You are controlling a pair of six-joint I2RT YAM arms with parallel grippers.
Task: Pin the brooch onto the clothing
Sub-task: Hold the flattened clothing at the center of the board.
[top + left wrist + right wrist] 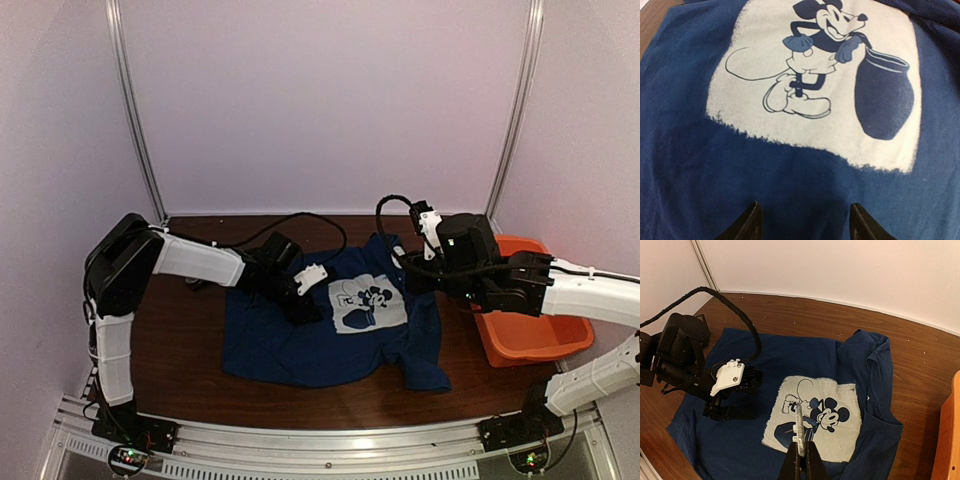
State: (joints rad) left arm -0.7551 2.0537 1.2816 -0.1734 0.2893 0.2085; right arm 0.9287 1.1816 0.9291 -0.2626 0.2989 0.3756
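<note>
Grips a thin, silvery round brooch (799, 426) edge-on in the clenched right gripper (800, 454), above the rumpled navy T-shirt (790, 357). Holds the left gripper (805, 222) spread apart over soft cloth, white print (840, 135) just ahead.

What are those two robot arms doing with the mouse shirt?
The right gripper is pinching a tiny silvery brooch and holding it up over the blue T-shirt, which lies spread on the table. The left gripper is open, low over the shirt beside the white mouse print. The brooch is not pinned on yet.
</note>
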